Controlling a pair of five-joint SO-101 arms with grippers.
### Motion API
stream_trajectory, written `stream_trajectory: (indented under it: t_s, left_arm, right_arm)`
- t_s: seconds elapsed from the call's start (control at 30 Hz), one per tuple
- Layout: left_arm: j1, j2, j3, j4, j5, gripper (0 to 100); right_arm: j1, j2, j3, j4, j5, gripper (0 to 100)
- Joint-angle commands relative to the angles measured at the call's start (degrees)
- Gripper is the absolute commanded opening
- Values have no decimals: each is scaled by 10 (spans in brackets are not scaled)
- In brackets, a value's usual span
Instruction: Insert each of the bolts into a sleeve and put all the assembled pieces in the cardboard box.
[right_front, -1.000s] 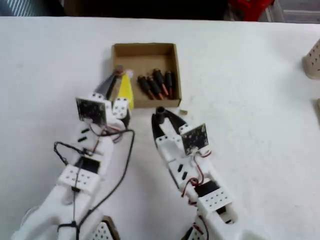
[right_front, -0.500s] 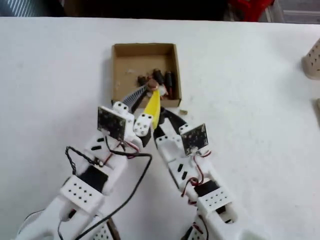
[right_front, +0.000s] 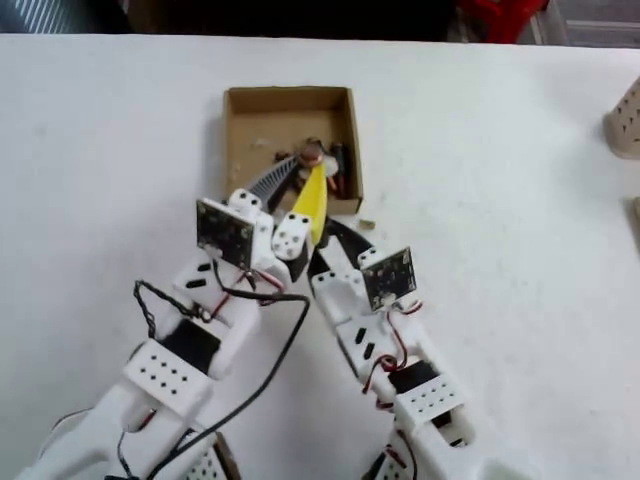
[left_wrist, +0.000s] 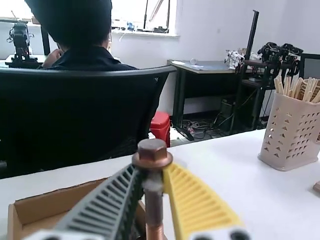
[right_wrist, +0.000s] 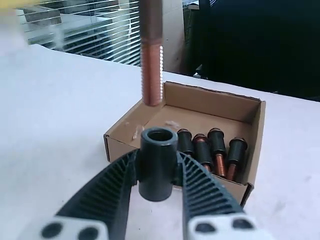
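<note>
Over the near side of the cardboard box (right_front: 238, 98), a copper bolt (left_wrist: 152, 197) is held upright, clamped in the left gripper (right_front: 306, 165). Just outside the box's near wall, a black sleeve (right_wrist: 159, 160) is grasped upright by the right gripper (right_wrist: 158, 167), untouched by the bolt's threaded tip. Four assembled pieces (right_wrist: 212, 150) are seen inside the box on the desk (right_front: 500, 150).
</note>
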Motion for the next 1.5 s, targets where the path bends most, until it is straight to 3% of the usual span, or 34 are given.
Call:
stream_trajectory:
  t_s: [0.0, 0.17, 0.47, 0.7, 1.47]
  left_arm:
    - [9, 15, -36, 1, 8, 21]
    - [35, 25, -28, 0, 65, 22]
    - [34, 26, -27, 3, 66, 22]
    - [30, 29, -26, 37, 4, 22]
    - [32, 25, 15, 40, 6, 22]
  right_arm:
    - [-2, -10, 4, -12, -3, 16]
    - [-2, -10, 4, -12, -3, 16]
    - [-2, -10, 4, -12, -3, 16]
    - [6, -10, 4, -12, -3, 16]
    - [7, -10, 4, -12, -3, 16]
